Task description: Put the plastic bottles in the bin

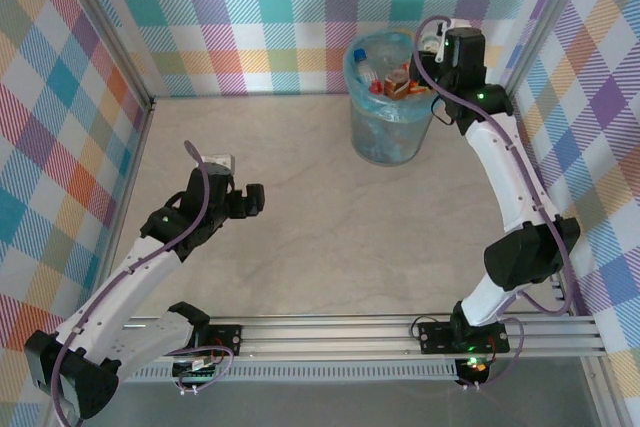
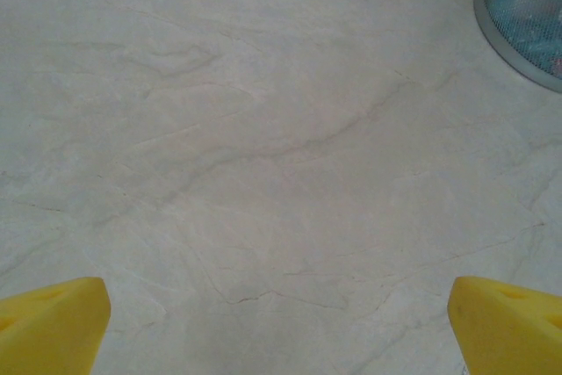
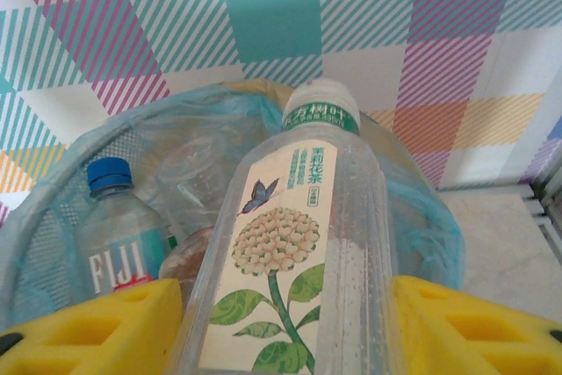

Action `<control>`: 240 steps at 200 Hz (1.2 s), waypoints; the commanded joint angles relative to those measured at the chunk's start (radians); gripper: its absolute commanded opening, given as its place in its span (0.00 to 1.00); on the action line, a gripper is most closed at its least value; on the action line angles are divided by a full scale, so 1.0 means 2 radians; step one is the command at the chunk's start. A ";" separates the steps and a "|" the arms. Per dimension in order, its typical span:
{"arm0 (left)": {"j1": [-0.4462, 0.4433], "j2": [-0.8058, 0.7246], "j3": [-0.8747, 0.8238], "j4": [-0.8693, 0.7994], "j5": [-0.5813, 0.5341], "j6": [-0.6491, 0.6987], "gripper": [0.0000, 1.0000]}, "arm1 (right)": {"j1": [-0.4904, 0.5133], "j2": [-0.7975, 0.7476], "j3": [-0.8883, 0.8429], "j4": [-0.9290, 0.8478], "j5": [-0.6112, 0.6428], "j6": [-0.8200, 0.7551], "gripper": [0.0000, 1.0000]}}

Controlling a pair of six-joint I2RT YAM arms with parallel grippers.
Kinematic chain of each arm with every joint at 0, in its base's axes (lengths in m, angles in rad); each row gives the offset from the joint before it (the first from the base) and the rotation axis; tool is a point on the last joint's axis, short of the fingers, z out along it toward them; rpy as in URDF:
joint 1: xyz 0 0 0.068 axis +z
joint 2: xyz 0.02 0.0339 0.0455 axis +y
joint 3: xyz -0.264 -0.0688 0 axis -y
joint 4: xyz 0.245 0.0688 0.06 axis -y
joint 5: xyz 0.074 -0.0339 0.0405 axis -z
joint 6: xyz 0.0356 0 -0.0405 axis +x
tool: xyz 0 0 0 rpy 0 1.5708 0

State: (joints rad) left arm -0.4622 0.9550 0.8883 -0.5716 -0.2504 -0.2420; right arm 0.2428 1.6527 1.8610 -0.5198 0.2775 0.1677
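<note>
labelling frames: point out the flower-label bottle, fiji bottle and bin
flower-label bottle (image 3: 285,243), right wrist view, on its label
fiji bottle (image 3: 117,261), right wrist view, on its label
bin (image 1: 388,139), top external view, on its outer wall

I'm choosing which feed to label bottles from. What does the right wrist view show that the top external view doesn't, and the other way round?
Right wrist: label detail. A clear bottle with a flower-and-butterfly label and pale green cap sits between the right gripper's yellow fingers, and a blue-capped Fiji bottle is in the bin below.
Top external: both arms whole, the left gripper open over the table, and the bin's place at the far side.
Shared: the blue-lined bin with bottles inside and the right gripper over it.
</note>
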 commanded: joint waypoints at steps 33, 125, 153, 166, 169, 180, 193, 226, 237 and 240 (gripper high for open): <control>0.003 -0.001 0.018 0.008 0.012 0.003 0.99 | 0.003 0.046 0.137 -0.182 -0.029 0.049 0.57; 0.004 0.013 0.034 0.006 0.018 0.010 0.99 | 0.002 0.139 0.310 -0.350 -0.056 0.069 0.55; 0.004 0.021 0.039 0.008 0.021 0.011 0.99 | -0.003 0.159 0.329 -0.358 -0.064 0.068 0.55; 0.004 0.024 0.043 0.007 0.023 0.010 0.99 | -0.007 0.176 0.361 -0.383 -0.076 0.074 0.53; 0.004 0.025 0.045 0.007 0.023 0.009 0.99 | -0.007 0.180 0.370 -0.389 -0.077 0.076 0.53; 0.004 0.026 0.048 0.006 0.025 0.008 0.98 | -0.007 0.188 0.390 -0.404 -0.079 0.078 0.53; 0.004 0.028 0.052 0.005 0.026 0.008 0.98 | -0.007 0.183 0.390 -0.406 -0.080 0.079 0.53; 0.004 0.032 0.057 0.004 0.024 0.009 0.98 | -0.015 0.175 0.381 -0.398 -0.091 0.084 0.53; 0.004 0.033 0.059 0.004 0.025 0.007 0.98 | -0.019 0.179 0.381 -0.400 -0.096 0.088 0.55; 0.004 0.033 0.059 0.004 0.027 0.006 0.98 | -0.020 0.180 0.380 -0.401 -0.097 0.090 0.55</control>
State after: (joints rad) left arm -0.4614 1.0138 0.9768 -0.5697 -0.2165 -0.2382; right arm 0.2188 2.0113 2.6080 -1.2949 0.1276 0.3145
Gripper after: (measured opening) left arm 0.986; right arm 0.577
